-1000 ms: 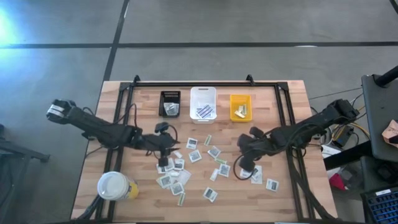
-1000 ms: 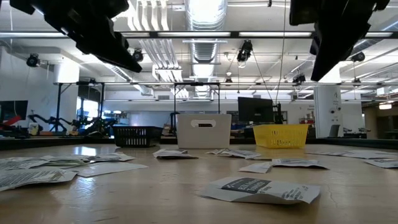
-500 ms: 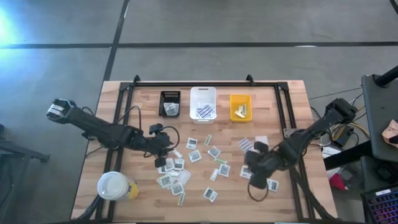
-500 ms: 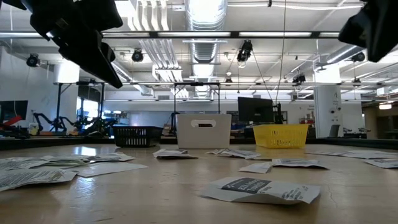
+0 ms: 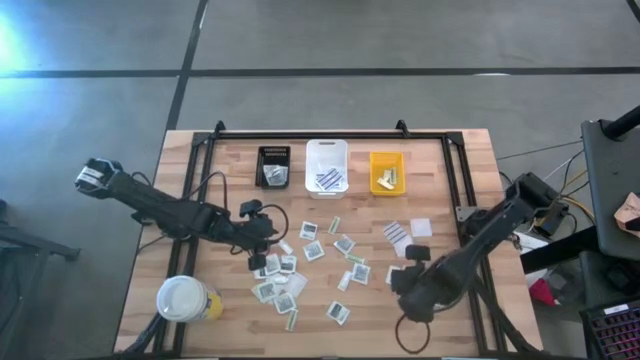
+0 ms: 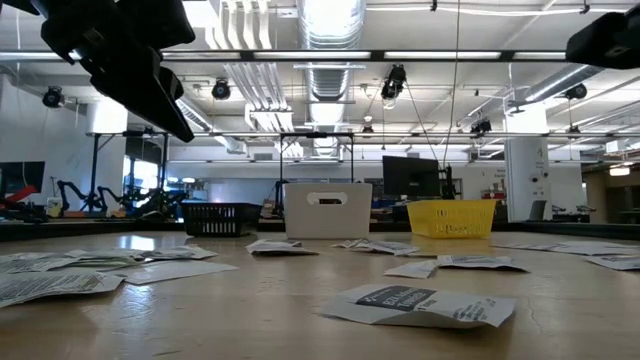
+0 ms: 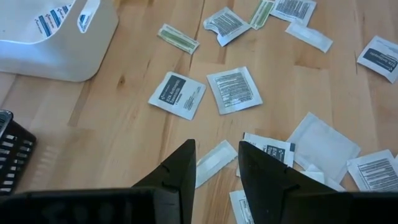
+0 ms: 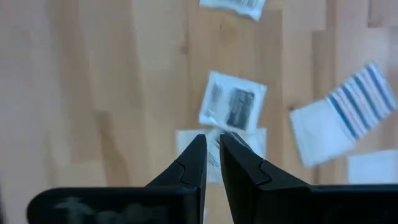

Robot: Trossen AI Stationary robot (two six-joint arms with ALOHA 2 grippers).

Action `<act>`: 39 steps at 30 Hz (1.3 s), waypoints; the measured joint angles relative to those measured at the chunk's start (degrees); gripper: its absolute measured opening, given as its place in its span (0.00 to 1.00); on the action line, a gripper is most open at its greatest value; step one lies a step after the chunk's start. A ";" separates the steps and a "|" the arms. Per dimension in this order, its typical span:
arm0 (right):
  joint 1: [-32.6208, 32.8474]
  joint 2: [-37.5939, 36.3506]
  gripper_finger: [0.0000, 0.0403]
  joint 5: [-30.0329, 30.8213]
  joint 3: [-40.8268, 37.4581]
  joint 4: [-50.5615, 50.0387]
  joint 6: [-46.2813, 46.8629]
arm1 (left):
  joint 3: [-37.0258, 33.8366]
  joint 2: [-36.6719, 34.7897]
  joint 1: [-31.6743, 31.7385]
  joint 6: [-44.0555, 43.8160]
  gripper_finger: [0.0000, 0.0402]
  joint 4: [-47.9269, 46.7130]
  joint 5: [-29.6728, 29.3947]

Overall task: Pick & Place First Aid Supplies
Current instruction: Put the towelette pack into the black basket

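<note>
Right claw (image 8: 212, 144): moved toward the table's near edge, fingers a narrow slit apart, empty above packets (image 8: 233, 106) | Left claw (image 7: 214, 155): spread, empty over scattered packets | bins (image 5: 327, 165): far side

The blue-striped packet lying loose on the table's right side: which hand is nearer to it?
Right. The right hand hovers just toward the table's front from the blue-striped packet; the left hand is across the table, over the packet cluster on its left.

bright overhead lighting, right wrist view blurred
</note>
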 joint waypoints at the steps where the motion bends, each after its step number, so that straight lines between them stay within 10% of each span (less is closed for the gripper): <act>1: 0.08 1.25 0.11 -0.02 1.05 -2.06 -0.42 | 0.00 0.00 0.00 0.00 0.29 0.07 -0.02; 39: 1.22 23.76 0.29 -3.89 9.72 -2.97 -10.49 | -0.07 0.00 -0.07 0.15 0.29 -0.49 0.07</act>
